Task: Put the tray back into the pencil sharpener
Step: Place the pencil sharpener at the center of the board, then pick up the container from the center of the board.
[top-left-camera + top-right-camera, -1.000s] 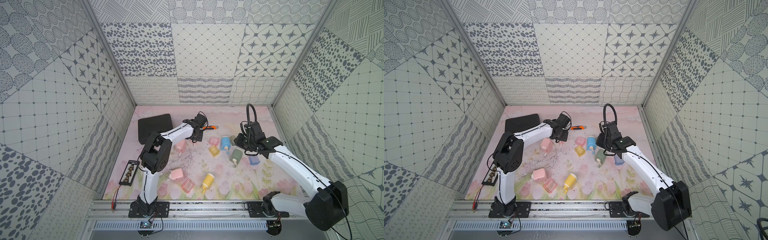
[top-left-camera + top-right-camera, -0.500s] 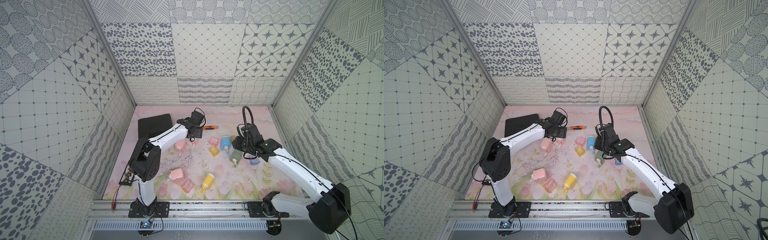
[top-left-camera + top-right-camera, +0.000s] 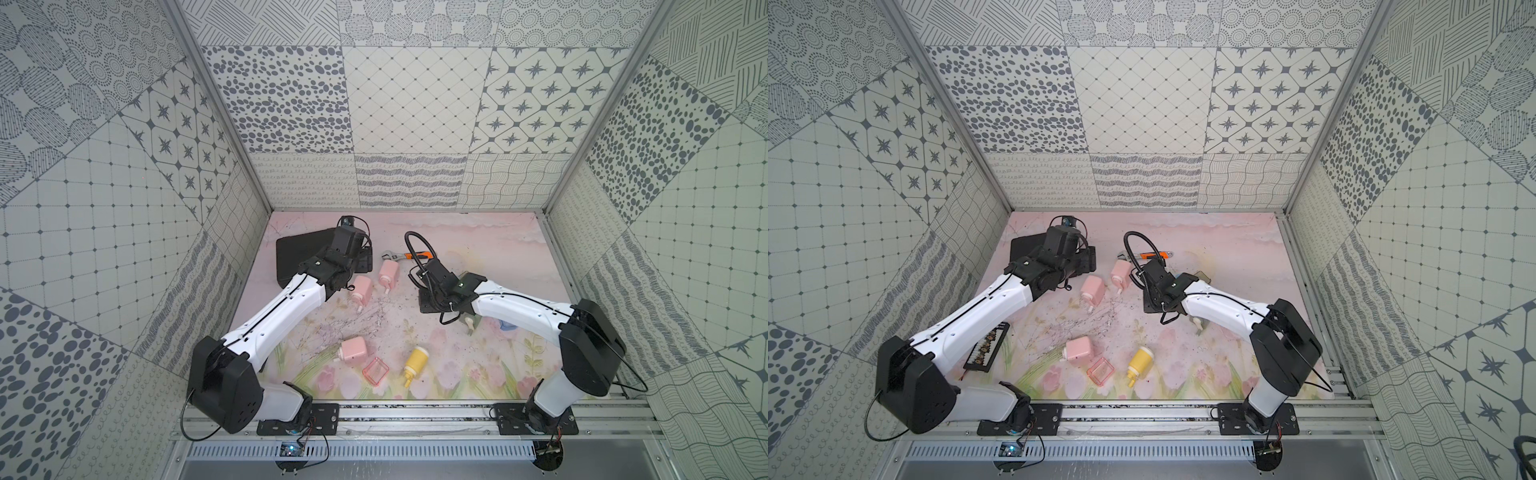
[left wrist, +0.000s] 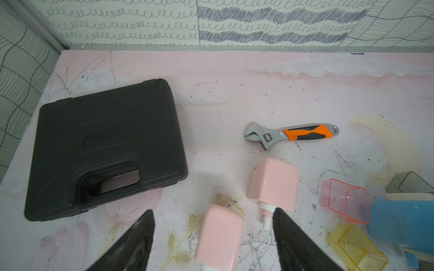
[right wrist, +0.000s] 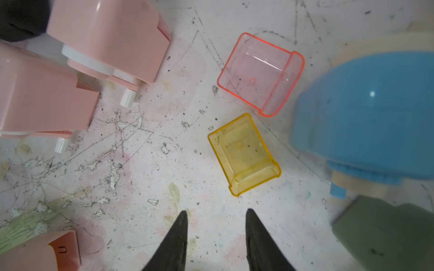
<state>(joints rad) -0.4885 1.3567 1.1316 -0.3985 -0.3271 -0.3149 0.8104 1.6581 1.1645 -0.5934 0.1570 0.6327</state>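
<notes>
A clear yellow tray (image 5: 244, 154) and a clear red tray (image 5: 260, 72) lie empty on the mat. My right gripper (image 5: 217, 212) hangs open just short of the yellow tray, holding nothing. A blue pencil sharpener (image 5: 366, 117) and a green one (image 5: 387, 234) lie beside those trays. My left gripper (image 4: 212, 211) is open above a pink sharpener (image 4: 220, 234), its fingers clear of both sides. A second pink sharpener (image 4: 273, 183) lies next to it. In both top views the right arm hides these two trays. Another red tray (image 3: 375, 371) lies near the front.
A black case (image 3: 299, 257) sits at the back left and an orange-handled wrench (image 4: 291, 133) at the back middle. Near the front lie a pink sharpener (image 3: 353, 349) and a yellow sharpener (image 3: 415, 360). A black rack (image 3: 986, 347) rests by the left wall.
My left gripper has opened wider and drawn back towards the black case. The right arm has swung left, now covering the blue and green sharpeners from above, and its jaws have spread a little.
</notes>
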